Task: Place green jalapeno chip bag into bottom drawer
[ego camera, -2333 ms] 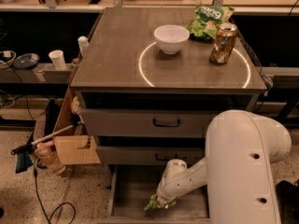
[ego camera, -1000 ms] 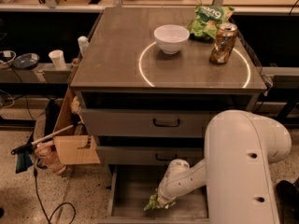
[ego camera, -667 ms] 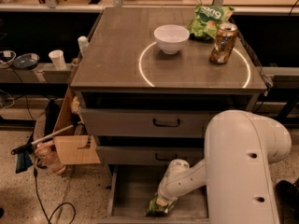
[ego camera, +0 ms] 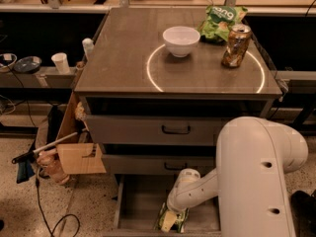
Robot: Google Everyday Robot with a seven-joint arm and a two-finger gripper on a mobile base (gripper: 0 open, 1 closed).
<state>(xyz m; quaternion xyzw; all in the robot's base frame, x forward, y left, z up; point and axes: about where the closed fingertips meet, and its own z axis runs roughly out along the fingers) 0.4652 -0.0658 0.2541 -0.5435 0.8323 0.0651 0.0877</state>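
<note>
The bottom drawer (ego camera: 136, 206) is pulled open at the foot of the grey cabinet. The green jalapeno chip bag (ego camera: 179, 220) lies inside it near the front, a light yellow-green foil bag. My gripper (ego camera: 169, 220) is down in the drawer right at the bag, at the end of the white arm (ego camera: 197, 189). The arm hides part of the bag and the right side of the drawer.
On the cabinet top stand a white bowl (ego camera: 181, 40), a darker green bag (ego camera: 220, 21) with white letters and a gold can (ego camera: 236, 45). Two shut drawers with black handles (ego camera: 176, 130) sit above. A cardboard box (ego camera: 74, 149) and cables lie on the floor at left.
The gripper has opened and let go of the bag; the bag now rests on the drawer floor. The rest is unchanged.
</note>
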